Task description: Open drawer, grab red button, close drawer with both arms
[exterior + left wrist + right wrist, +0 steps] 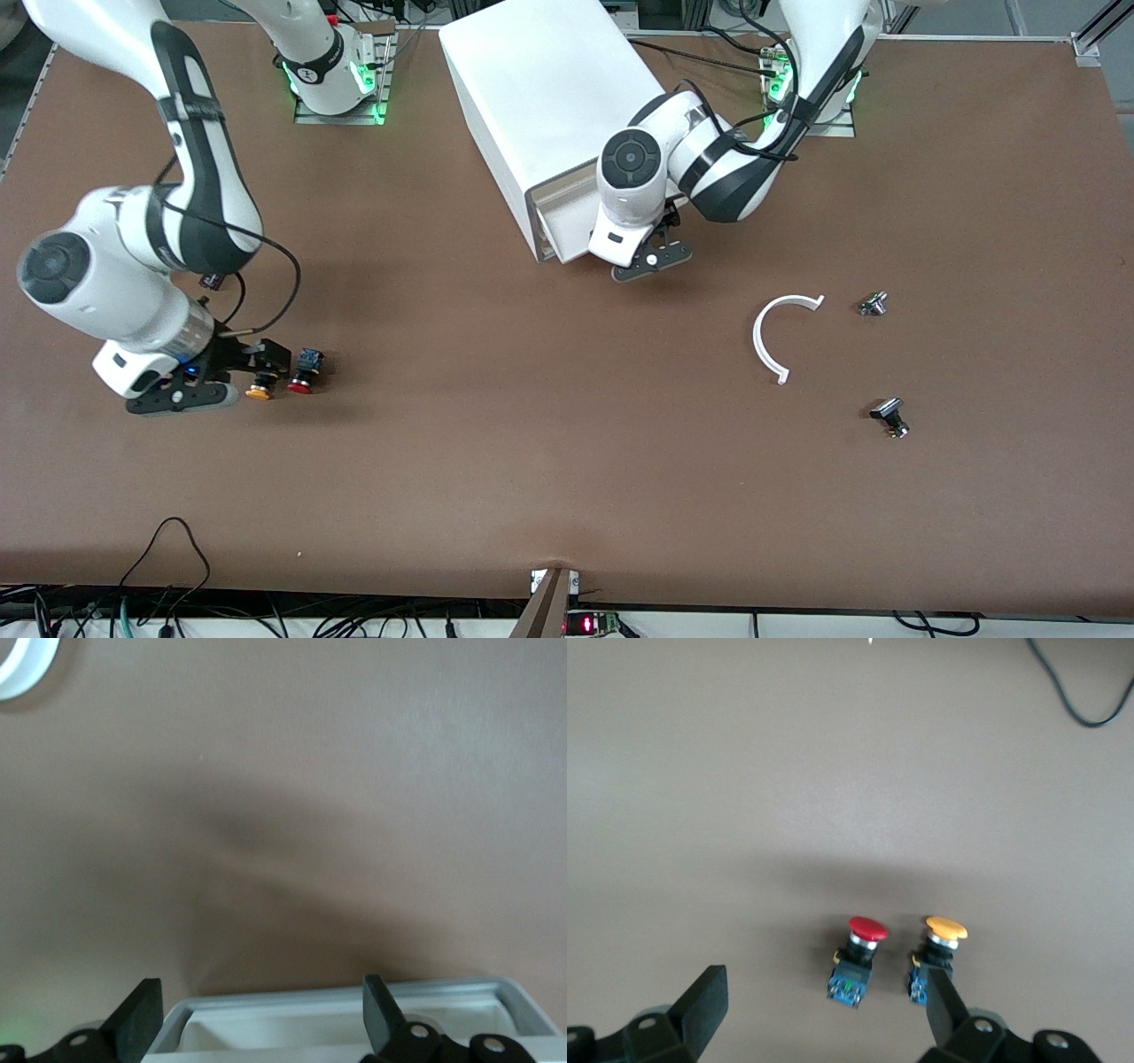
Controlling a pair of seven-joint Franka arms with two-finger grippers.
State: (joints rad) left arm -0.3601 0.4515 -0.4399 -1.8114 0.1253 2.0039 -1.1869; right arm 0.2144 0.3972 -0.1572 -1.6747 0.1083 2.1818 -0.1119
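Brown table [567,461] — red button [855,961] lies below parted right gripper [824,1014].

The button [301,377] lies on the table [532,461] toward the right arm's end, just beside a second button [259,391], well apart from the cabinet [540,106]. A curved strip [772,337] and two small parts [873,304] [889,415] lie toward the left arm's end.

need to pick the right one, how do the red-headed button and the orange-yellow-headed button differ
The small red-headed push button has a red mushroom cap; the orange-yellow-headed push button has an orange-yellow one. The red one lies well below the right gripper's open fingers; the orange-yellow one lies below them too. Both lie on their sides on the brown table, with black-and-blue bodies.
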